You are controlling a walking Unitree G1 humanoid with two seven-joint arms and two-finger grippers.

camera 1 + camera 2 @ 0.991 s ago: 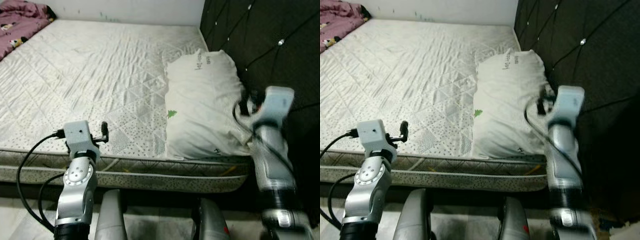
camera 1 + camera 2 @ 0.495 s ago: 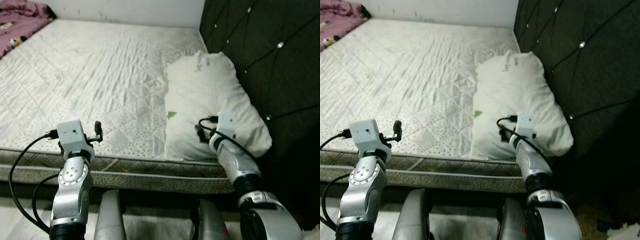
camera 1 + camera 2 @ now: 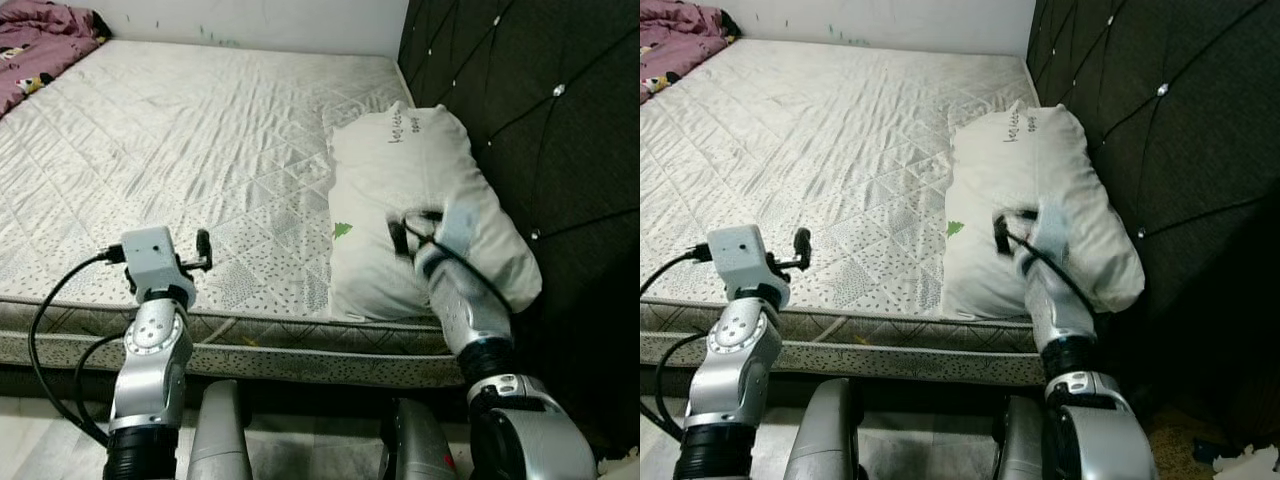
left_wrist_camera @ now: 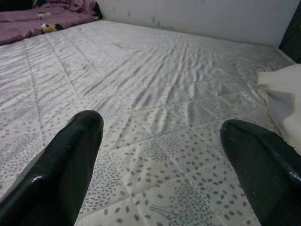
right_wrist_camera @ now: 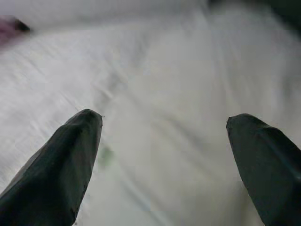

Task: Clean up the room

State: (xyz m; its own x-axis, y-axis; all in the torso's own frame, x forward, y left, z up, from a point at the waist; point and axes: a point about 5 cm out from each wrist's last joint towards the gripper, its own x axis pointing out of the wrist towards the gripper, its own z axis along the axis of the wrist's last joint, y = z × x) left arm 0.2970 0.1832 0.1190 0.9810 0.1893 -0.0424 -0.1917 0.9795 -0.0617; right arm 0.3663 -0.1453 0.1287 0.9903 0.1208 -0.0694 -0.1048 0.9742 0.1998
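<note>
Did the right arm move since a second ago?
Yes. The right gripper came away from the headboard and now sits over the pillow.

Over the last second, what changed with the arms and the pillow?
The right arm swung in from beside the dark headboard and now its open right claw hangs over the white pillow, not holding it. The pillow's near corner has stayed by the mattress edge. The left claw stayed open over the near edge of the mattress, and the purple blanket stayed in the far corner.
</note>
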